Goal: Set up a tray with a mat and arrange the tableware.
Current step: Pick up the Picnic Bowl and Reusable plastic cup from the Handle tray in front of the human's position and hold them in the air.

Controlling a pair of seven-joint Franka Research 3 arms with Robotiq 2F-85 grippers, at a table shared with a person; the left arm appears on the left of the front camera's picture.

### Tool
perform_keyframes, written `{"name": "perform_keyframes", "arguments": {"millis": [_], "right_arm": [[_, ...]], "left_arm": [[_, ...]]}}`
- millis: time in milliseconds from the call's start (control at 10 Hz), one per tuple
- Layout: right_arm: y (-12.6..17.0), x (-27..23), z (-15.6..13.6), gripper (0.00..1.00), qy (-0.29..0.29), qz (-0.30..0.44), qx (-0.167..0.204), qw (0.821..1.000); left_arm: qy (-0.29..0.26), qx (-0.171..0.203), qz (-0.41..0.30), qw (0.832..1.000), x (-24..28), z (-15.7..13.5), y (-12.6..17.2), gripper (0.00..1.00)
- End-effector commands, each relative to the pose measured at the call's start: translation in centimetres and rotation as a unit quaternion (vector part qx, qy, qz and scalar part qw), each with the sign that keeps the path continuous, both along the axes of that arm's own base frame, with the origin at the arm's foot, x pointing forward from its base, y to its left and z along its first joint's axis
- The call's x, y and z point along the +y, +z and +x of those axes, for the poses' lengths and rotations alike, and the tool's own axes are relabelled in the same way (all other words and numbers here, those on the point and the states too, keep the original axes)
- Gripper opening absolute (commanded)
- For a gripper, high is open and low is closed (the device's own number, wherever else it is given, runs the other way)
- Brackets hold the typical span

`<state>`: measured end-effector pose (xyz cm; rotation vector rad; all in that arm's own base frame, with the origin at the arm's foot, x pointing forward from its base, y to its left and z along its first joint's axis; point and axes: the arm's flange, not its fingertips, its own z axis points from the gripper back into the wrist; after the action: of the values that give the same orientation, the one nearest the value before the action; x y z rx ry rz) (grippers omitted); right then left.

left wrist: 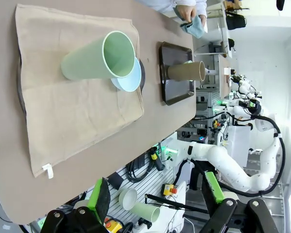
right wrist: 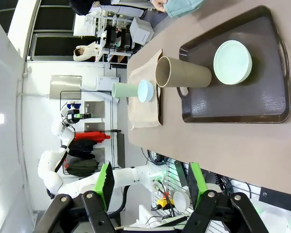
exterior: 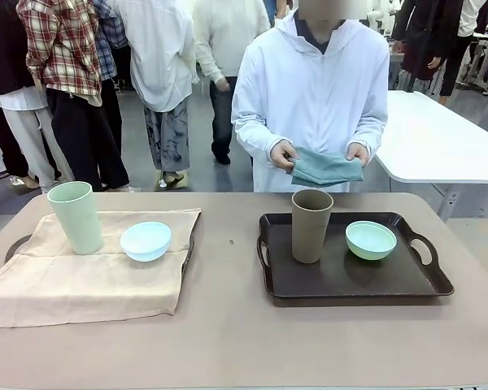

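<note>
The left gripper (left wrist: 156, 195) and right gripper (right wrist: 150, 182) gape empty in their wrist views, while the front view counts two pairs: pale green tumbler (exterior: 76, 217) and light blue bowl (exterior: 145, 240) on the beige mat (exterior: 81, 286), brown tumbler (exterior: 311, 226) and mint green bowl (exterior: 370, 240) on the dark tray (exterior: 350, 284).

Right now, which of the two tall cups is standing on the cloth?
The pale green tumbler: it stands on the beige mat beside the light blue bowl. The brown tumbler stands on the bare dark tray.

The left claw (left wrist: 156, 194) and right claw (right wrist: 150, 180) are black with green pads.
</note>
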<state>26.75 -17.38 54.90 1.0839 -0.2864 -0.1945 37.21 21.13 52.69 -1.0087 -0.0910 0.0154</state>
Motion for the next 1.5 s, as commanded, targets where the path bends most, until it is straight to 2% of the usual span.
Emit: {"name": "perform_keyframes", "arguments": {"millis": [0, 200, 300, 400, 700, 800, 900, 1000, 1200, 1400], "right_arm": [[-0.4, 0.2, 0.1, 0.80, -0.001, 0.004, -0.008, 1.000], [0.0, 0.0, 0.0, 0.80, 0.000, 0.000, 0.000, 1.000], [1.0, 0.7, 0.4, 0.80, -0.011, -0.046, -0.008, 0.999], [1.9, 2.1, 0.7, 0.80, -0.005, -0.092, 0.005, 0.996], [3.5, 5.4, 2.4, 0.80, -0.030, -0.192, 0.055, 0.979], [3.4, 6.3, 2.8, 0.80, -0.026, -0.210, 0.069, 0.975], [3.1, 7.4, 3.4, 0.80, -0.020, -0.221, 0.079, 0.972], [2.4, 9.0, 4.0, 0.80, -0.006, -0.231, 0.083, 0.969], [0.5, 12.5, 5.3, 0.80, 0.022, -0.249, 0.081, 0.965], [-1.9, 14.8, 6.3, 0.80, 0.023, -0.283, 0.094, 0.954]], "left_arm": [[0.006, 0.001, -0.005, 1.000, -0.1, -0.1, 0.4, 1.00], [0.000, 0.000, 0.000, 1.000, 0.0, 0.0, 0.0, 1.00], [0.002, -0.047, 0.054, 0.997, -2.1, 1.1, 1.9, 1.00], [-0.006, -0.113, 0.116, 0.987, -5.6, 2.4, 4.2, 1.00], [-0.058, -0.195, 0.186, 0.961, -15.0, 5.0, 9.9, 1.00], [-0.083, -0.219, 0.205, 0.950, -18.3, 5.5, 10.7, 1.00], [-0.116, -0.252, 0.238, 0.931, -21.8, 6.3, 10.7, 1.00], [-0.174, -0.269, 0.264, 0.910, -25.9, 6.6, 10.0, 1.00], [-0.276, -0.278, 0.284, 0.875, -31.3, 7.2, 8.6, 1.00], [-0.337, -0.307, 0.281, 0.844, -36.0, 6.9, 7.7, 1.00]]}}
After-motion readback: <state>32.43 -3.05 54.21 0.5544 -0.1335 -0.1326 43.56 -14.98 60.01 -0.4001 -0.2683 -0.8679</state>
